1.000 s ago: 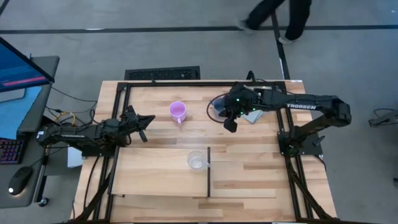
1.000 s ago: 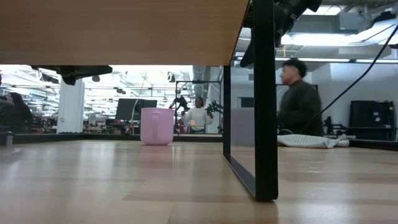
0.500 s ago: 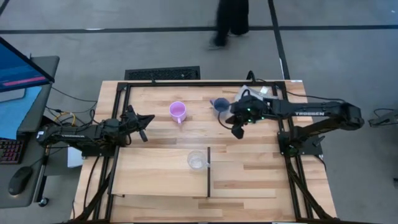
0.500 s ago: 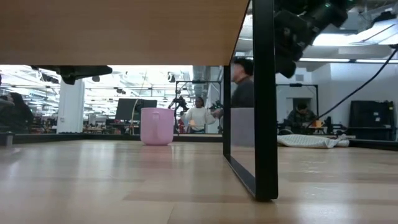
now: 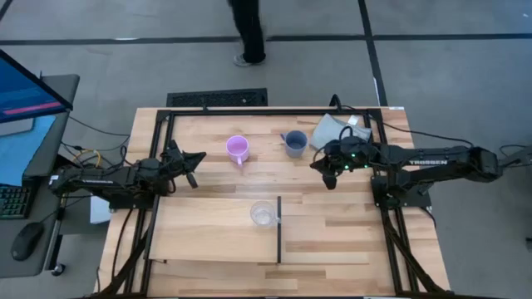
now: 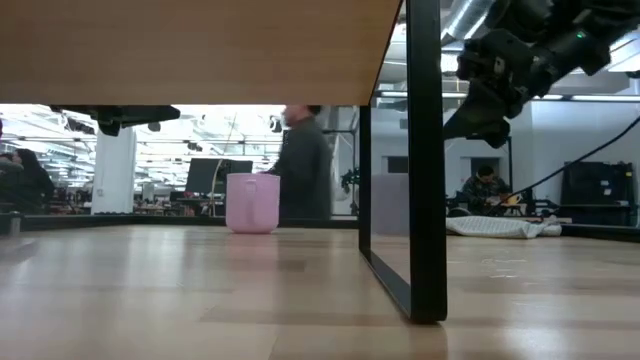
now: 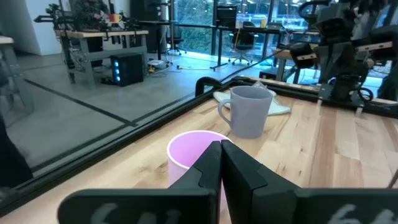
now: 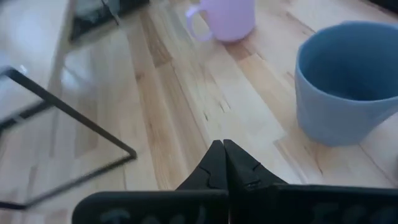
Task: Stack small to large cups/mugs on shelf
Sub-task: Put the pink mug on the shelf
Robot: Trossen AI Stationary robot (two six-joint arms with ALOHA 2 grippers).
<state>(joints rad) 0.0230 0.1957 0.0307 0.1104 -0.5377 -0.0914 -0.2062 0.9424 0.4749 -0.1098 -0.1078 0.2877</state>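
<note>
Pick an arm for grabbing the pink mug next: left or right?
Left, probably. The left tool sits shut just beside the pink mug, which is partly hidden behind the fingers in its wrist view. The right tool is nearer the blue-grey mug, which stands between them.

Only readable text: white "TROSSEN" lettering sitting on right arm [image 5: 436,161], along forearm link, high view. Nothing else legible showing anywhere: mugs, shelf, table frame carrying no lettering, monitor screen at left edge not giving any readable characters either.
</note>
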